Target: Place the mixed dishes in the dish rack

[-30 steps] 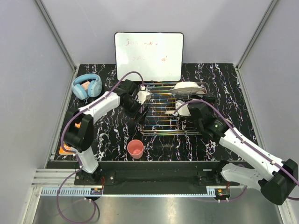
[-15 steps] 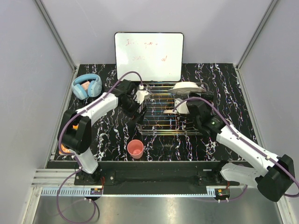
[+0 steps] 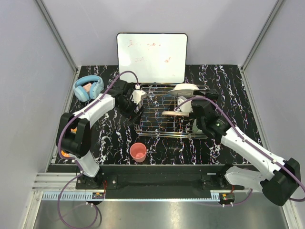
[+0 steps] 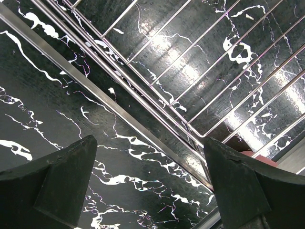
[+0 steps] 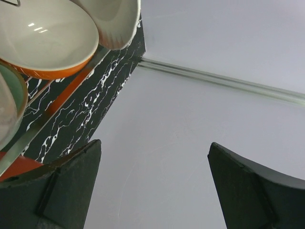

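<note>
My table (image 3: 228,86): black top with white marble veining.

Directly on it:
- dish rack (image 3: 159,117), silver wire, in the middle toward the back; from my left wrist its base bars show close over the top.
- small pink cup (image 3: 138,151), upright, mouth up, near the front edge, apart from the rack.
- light-blue headphones (image 3: 89,87), back left corner.
- white board (image 3: 152,57), black-framed, standing at the back edge just behind the rack.
- orange book (image 3: 65,152), left edge, mostly hidden behind my left arm (image 3: 78,138).

In the dish rack (image 3: 157,119) the left bars seem bare; bowls (image 3: 190,88) crowd its far right corner, the white board (image 3: 151,57) walls its far side, and the small pink cup (image 3: 138,151) stands nearer, left.
</note>
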Controlling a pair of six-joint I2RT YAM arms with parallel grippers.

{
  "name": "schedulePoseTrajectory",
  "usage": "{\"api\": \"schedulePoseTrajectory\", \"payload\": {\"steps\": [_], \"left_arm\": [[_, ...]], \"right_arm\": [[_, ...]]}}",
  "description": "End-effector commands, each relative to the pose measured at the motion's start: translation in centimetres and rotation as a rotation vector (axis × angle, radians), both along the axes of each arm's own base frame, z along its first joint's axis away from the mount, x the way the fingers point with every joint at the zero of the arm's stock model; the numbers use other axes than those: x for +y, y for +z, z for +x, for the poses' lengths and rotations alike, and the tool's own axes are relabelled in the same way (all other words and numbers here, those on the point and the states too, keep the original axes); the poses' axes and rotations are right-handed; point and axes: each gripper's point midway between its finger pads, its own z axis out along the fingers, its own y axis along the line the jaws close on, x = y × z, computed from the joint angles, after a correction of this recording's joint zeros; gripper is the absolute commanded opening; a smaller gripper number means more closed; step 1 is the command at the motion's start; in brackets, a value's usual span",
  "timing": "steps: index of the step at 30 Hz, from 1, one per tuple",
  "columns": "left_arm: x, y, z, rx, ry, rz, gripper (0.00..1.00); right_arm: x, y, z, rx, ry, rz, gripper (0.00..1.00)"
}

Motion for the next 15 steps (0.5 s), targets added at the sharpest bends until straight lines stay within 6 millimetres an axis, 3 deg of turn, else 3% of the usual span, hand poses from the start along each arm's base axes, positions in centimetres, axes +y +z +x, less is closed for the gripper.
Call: {"api": "schedulePoseTrajectory", "payload": {"steps": [1,4,7,8,10,14,15], "left_arm": [[2.0,0.0,-1.1,0.018,-0.015,0.076,0.96],[1.4,1.1,-1.1,0.009,-0.023,0.059,0.96],[0.9,3.2,-1.1,-0.010,-0.024,0.029,0.98],[0.7,4.2,-0.8,-0.031,-0.023,0.019,0.99],[0.8,5.7,-0.9,-0.053,-0.015,0.013,0.99],[1.0,9.2,-0.8,-0.125,0.005,-0.007,0.99],[1.2,10.1,-0.9,-0.147,0.014,-0.011,0.99]], "right_arm": [[-1.2,1.3,-1.6,-0.034,-0.012,0.057,1.00],[-1.4,3.0,-2.4,-0.097,-0.047,0.210,1.00],[-1.2,6.2,-2.8,-0.193,-0.103,0.469,1.00],[-0.9,7.8,-3.0,-0.243,-0.140,0.638,1.00],[-0.6,8.7,-3.4,-0.270,-0.173,0.800,1.00],[2.3,9.8,-5.0,-0.188,-0.199,1.239,1.00],[4.3,9.7,-5.7,-0.088,-0.130,1.307,1.00]]}}
